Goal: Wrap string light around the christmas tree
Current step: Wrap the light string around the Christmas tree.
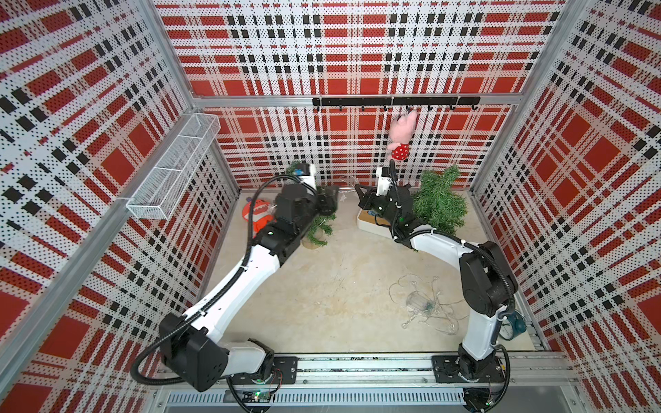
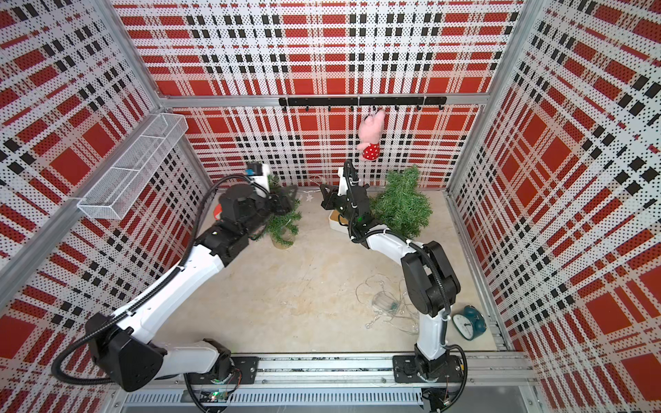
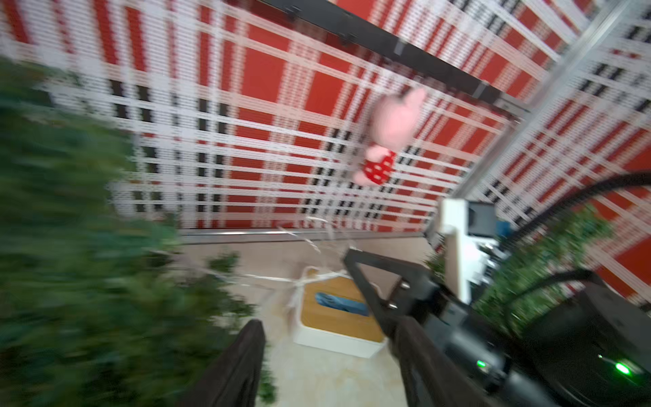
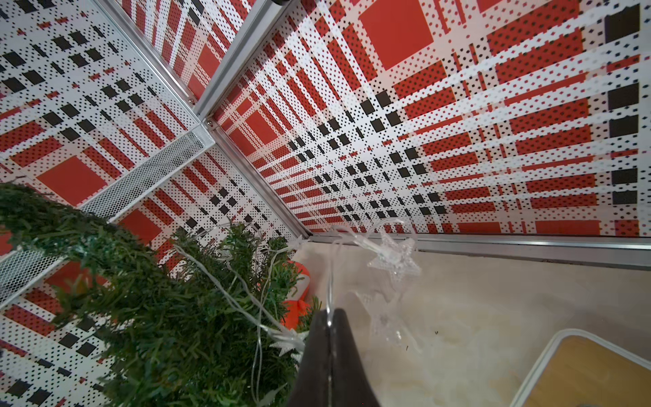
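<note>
String light [image 4: 232, 299]: thin clear wire carrying clear plastic stars, one star [image 4: 394, 262] hanging free just beyond the right gripper [image 4: 329, 317]. One run lay draped over the branches of the small christmas tree [image 4: 158, 317], which stood at the back of the floor on the left arm's side. From the tree the wire led to the right gripper, whose fingers were pressed together on it. The rest sat in a loose tangled heap [image 1: 422, 304] on the floor by the right arm's base, well apart from the tree. Could not trace how the heap joined the held run.

Left gripper [image 3: 329, 327] was just beside the tree with its jaws standing apart and nothing seen between them. That wrist view was blurred, so fine contact could not be judged.

Handling, as judged:
- Very light and limp, with no stiffness to keep a shape, so it would sag and catch on the needles.
- Wire smooth and thin, liable to slide through a pinch.
- Stars looked brittle and prone to snag.
- Best hold would be on bare wire between two stars, close to the tree, not on a star.
- Tree was small and probably light, so a hard pull could tip it.
- Slack would have to be fed from the heap.

White box [image 1: 368, 223] lay just below the right gripper.
</note>
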Robot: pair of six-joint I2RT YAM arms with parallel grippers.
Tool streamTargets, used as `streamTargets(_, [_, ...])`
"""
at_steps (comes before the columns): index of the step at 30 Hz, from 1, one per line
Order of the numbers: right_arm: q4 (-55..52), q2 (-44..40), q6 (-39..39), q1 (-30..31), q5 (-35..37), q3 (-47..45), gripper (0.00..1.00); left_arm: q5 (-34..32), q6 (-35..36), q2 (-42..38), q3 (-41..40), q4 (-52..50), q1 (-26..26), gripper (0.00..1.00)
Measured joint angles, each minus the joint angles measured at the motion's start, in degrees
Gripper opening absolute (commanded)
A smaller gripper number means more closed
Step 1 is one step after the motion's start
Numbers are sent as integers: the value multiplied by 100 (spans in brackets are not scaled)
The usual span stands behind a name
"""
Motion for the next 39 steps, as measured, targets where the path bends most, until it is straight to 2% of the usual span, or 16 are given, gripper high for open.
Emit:
streamTargets(2, [2,-118,-4,0,0,-103,0,-63,-127,404,4,354,-361,72])
streamTargets(4, [31,-221,0,0,2,-192,0,-85,-323,811,4,649,-459,74])
streamTargets(9, [92,-269,109,-79,35,-400,0,-210,-914,1344,4,1226,-315,77])
streamTargets(15, [267,-286,216,-17,-76,-409,0,-225,-1628,1329,-660,2127,-39,78])
streamTargets(24, [380,-289,417,-11,-208,-409,0,-251,-1971,1110,-1012,2586,330,75])
streamTargets(28, [437,-289,527,-11,-273,-411,0,-243,-2026,1132,-1012,2778,391,67])
streamTargets(33, [433,-361,592,-9,-319,-535,0,-103,-2127,1368,-1008,3071,450,49])
streamTargets(37, [424,-420,597,-4,-337,-562,0,72,-2199,1480,-997,3244,466,32])
streamTargets(39, [422,-446,595,-4,-337,-588,2,164,-2280,1488,-960,3333,470,21])
